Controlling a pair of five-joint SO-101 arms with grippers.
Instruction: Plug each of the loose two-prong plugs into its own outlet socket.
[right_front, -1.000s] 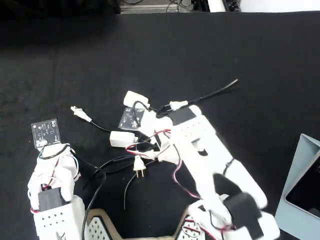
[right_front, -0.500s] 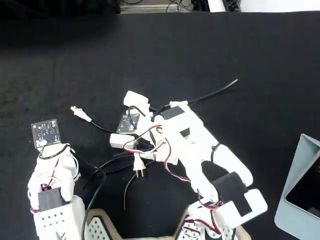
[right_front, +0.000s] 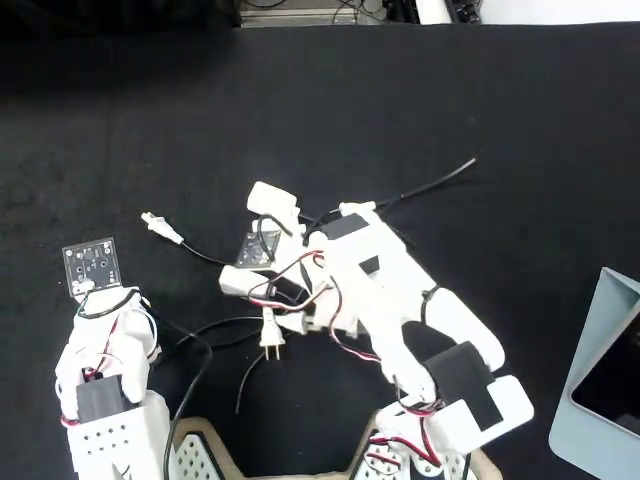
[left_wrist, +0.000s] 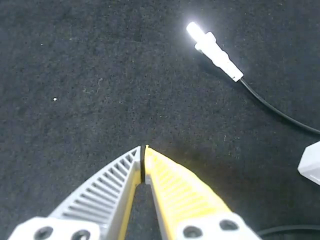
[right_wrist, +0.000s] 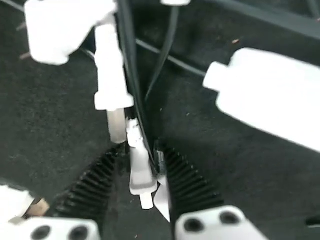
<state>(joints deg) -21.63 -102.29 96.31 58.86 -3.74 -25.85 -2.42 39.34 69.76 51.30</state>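
Closest in, the left pincer (left_wrist: 143, 150) is clenched tight on nothing, hanging over the bare black counter (right_front: 480, 90). The right pincer (right_wrist: 140, 150) has a small white plug (right_wrist: 139, 175) with a black cord sitting right in its mouth. Honestly, we can't tell if it's really clamped or just loosely around it.

From above, a two-prong plug (right_front: 270, 335) lies just beside the right arm's front end, prongs pointing back toward the arms' bases. We can't say whether that's the same one. Right next to it there's a mess of black cords (right_front: 215, 330) and a white block (right_front: 243, 281) lying flat.

A bit further out, a little black board (right_front: 92, 263) sits just past the left pincer. A second board (right_front: 256, 246) is half tucked under the cords by the right arm.

Further still, another loose plug (right_front: 160, 227) lies by itself on its cord between the two boards, and a second white block (right_front: 272, 197) sits beyond the second board. Off at the right edge there's a grey-blue bin (right_front: 590, 360).
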